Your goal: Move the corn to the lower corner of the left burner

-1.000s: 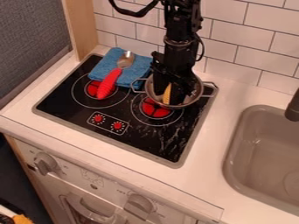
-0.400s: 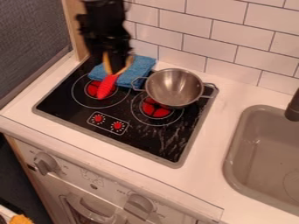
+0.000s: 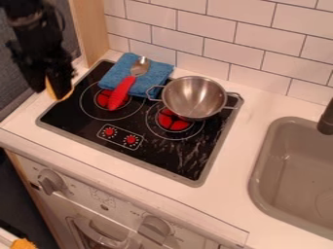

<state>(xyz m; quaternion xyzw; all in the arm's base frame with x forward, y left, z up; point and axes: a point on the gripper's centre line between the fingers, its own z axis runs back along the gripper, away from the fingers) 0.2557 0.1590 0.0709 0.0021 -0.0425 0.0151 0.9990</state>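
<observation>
Corn (image 3: 49,91) hangs pinched between the fingers of the gripper (image 3: 54,89), left of the left burner (image 3: 102,98), by the edge of the stovetop (image 3: 73,115); a red-handled spoon (image 3: 120,95) lies across that burner and a blue cloth (image 3: 155,77); a metal pot (image 3: 194,98) stands at the far side of the right burner (image 3: 173,123).

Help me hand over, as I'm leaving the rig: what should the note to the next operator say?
Hand: closed on the corn, at the upper left, beside the stove top.
Other things: spoon with its red handle over the left burner and its head on the blue cloth; metal pot partly over the right burner.
Done: corn grasped.
Left: bring it to the burner's lower corner and release; probably best to steer around the handle.
</observation>
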